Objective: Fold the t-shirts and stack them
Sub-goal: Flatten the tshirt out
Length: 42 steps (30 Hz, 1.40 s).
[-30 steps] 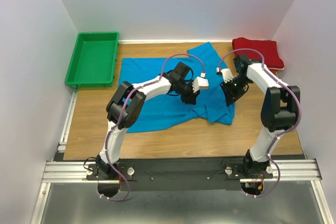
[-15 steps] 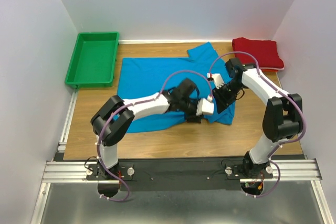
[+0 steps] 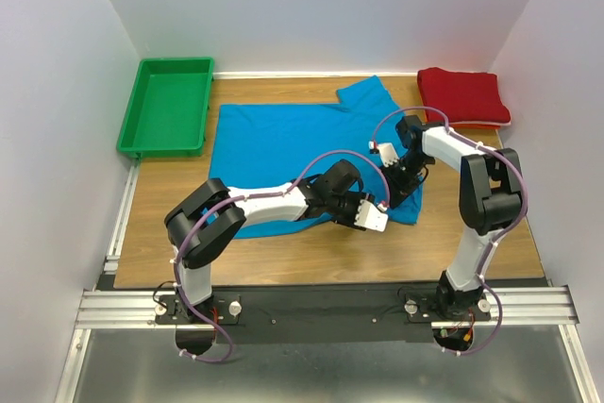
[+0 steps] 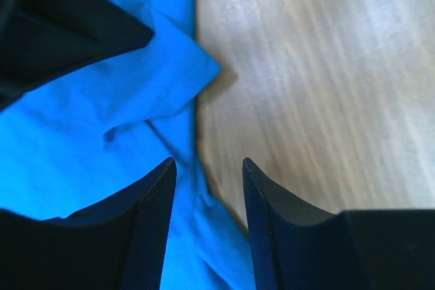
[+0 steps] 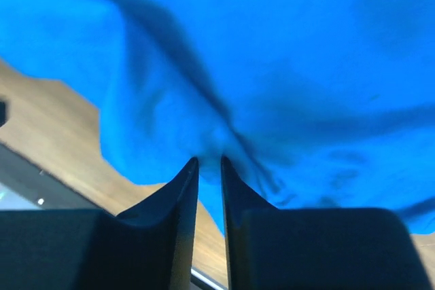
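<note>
The tray [image 3: 170,106] sits at the far left corner of the desk [image 3: 453,243], its green floor in full view. The red shirt [image 3: 465,96] lies folded at the far right corner, with a pale edge along its near side. It is well apart from the tray.

The blue shirt [image 3: 283,139] is spread over the middle of the desk. Both arms reach across it and cover part of its near right side, where the cloth is rumpled. The left hand [image 3: 376,219] and right hand [image 3: 401,186] are close together there.

The top view does not show how the fingers stand, but the wrist views do. The left hand [image 4: 207,164] is partly open over the blue shirt's [image 4: 81,134] edge and bare wood, and it holds nothing. A black wedge [image 4: 61,25] that I cannot identify juts in at the upper left of that view. The right hand's [image 5: 209,161] fingers are drawn nearly together, pinching a ridge of blue cloth at their tips.
</note>
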Available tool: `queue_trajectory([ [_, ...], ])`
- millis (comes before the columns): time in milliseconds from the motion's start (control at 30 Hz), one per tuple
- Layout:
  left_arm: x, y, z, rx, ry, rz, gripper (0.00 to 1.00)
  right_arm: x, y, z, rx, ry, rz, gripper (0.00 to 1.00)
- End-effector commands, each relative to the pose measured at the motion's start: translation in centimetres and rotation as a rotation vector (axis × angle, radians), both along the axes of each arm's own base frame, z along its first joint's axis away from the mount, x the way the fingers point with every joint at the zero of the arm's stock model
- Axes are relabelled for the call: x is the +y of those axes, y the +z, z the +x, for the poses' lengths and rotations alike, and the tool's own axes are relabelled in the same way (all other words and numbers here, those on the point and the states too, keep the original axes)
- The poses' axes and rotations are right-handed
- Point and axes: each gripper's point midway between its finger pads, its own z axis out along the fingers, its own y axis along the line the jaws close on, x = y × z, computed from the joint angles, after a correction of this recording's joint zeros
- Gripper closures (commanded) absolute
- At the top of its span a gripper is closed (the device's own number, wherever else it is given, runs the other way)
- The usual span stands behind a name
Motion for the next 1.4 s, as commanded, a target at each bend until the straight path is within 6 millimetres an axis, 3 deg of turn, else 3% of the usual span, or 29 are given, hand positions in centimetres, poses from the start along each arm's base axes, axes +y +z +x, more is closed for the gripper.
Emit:
queue_trajectory([
  [0,-0.5,1.4,1.5,-0.111,0.001,-0.030,0.49,-1.0,-1.5,1.6,-0.038,-0.052,-0.083,0.75],
  [400,-0.2,0.5,4.5,-0.108,0.053,-0.026,0.59,-1.2,-1.9,2.0,-0.029,-0.069,-0.100,0.79],
  [667,-0.2,0.0,3.8,-0.083,0.029,-0.024,0.55,-1.4,-2.2,2.4,-0.029,-0.069,-0.116,0.79],
  [1167,-1.5,0.0,4.4,-0.069,0.025,-0.039,0.59,-1.6,-2.7,2.1,-0.011,-0.069,-0.123,0.79],
  [1267,-1.6,0.1,4.3,-0.067,0.018,-0.044,0.63,-1.6,-2.8,2.2,-0.011,-0.070,-0.123,0.79],
  [1367,-1.6,0.2,4.3,-0.070,0.015,-0.042,0.74,-1.6,-2.8,2.3,-0.013,-0.070,-0.124,0.79],
])
